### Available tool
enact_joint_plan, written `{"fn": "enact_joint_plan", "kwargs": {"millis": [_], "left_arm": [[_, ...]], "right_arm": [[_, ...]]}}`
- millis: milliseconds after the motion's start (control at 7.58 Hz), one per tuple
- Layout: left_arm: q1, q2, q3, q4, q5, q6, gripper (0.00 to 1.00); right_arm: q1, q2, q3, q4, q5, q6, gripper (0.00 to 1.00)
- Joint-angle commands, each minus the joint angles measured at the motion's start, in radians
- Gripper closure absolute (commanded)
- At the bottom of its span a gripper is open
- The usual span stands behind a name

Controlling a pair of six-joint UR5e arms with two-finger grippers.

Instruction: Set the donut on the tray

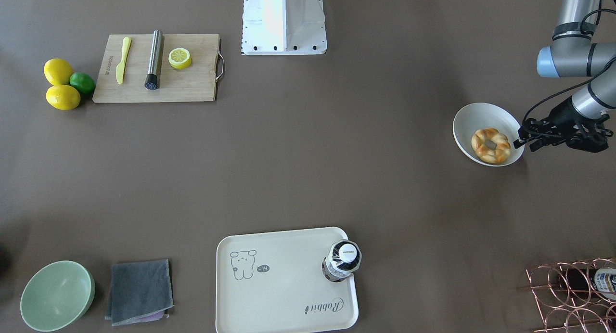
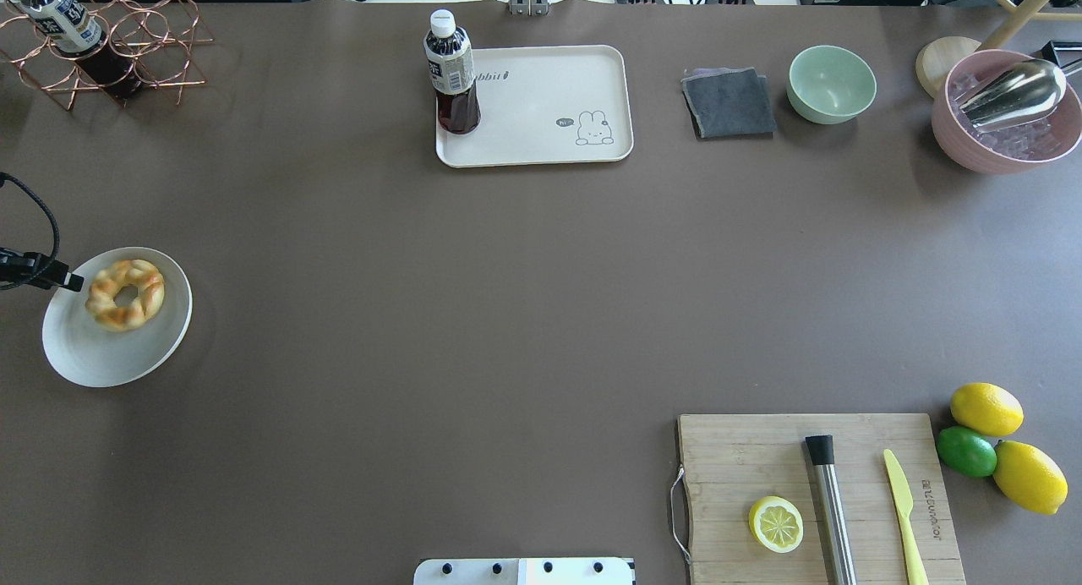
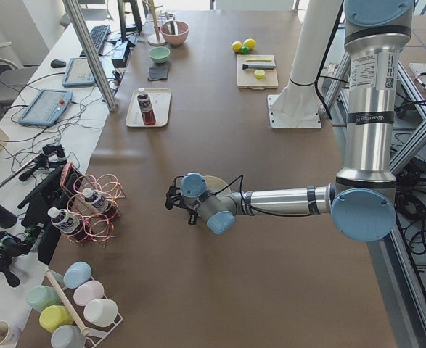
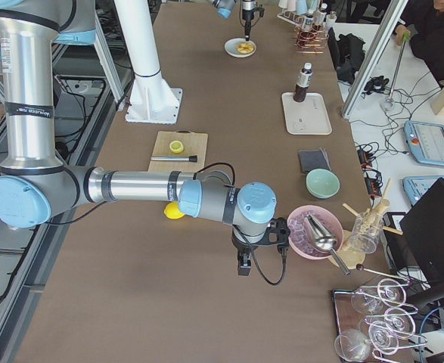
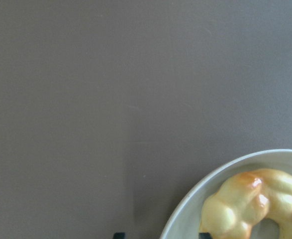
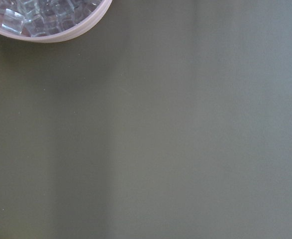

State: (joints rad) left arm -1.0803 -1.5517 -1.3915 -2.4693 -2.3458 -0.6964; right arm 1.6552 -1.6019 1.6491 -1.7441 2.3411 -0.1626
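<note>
The donut (image 1: 491,146) is a golden braided ring lying in a white bowl (image 1: 463,121) at the table's left end; it also shows in the overhead view (image 2: 125,293) and in the left wrist view (image 5: 252,204). My left gripper (image 1: 523,144) hovers at the bowl's outer rim, just beside the donut and apart from it, fingers slightly apart and empty. The cream tray (image 2: 541,141) with the rabbit drawing lies at the far side, with a dark drink bottle (image 2: 452,73) standing on one corner. My right gripper (image 4: 240,265) shows only in the exterior right view, empty above the table, and I cannot tell whether it is open or closed.
A wooden cutting board (image 2: 761,458) holds a lemon half (image 2: 776,524), a metal cylinder and a yellow knife. Lemons and a lime (image 2: 966,450) lie beside it. A grey cloth (image 2: 729,103), green bowl (image 2: 832,82), pink ice bowl (image 2: 1006,150) and copper rack (image 2: 110,52) line the far edge.
</note>
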Motion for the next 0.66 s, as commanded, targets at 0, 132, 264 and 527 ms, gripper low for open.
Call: {"fn": "enact_joint_plan", "kwargs": {"millis": [0,132,264,527], "left_arm": [[0.028,0.019,0.002,-0.033,0.002,-0.006,0.50],[0.030,0.021,0.002,-0.034,0.002,0.000,0.54],[0.028,0.033,-0.006,-0.036,0.000,0.001,0.74],[0.030,0.035,0.000,-0.063,0.002,0.002,1.00]], "right_arm": [[0.000,-0.003,0.001,0.000,0.001,0.018,0.00],[0.000,-0.004,0.001,0.000,0.001,0.020,0.00],[0.000,-0.004,0.001,0.000,0.001,0.021,0.00],[0.000,-0.006,0.001,0.000,0.001,0.021,0.00]]}}
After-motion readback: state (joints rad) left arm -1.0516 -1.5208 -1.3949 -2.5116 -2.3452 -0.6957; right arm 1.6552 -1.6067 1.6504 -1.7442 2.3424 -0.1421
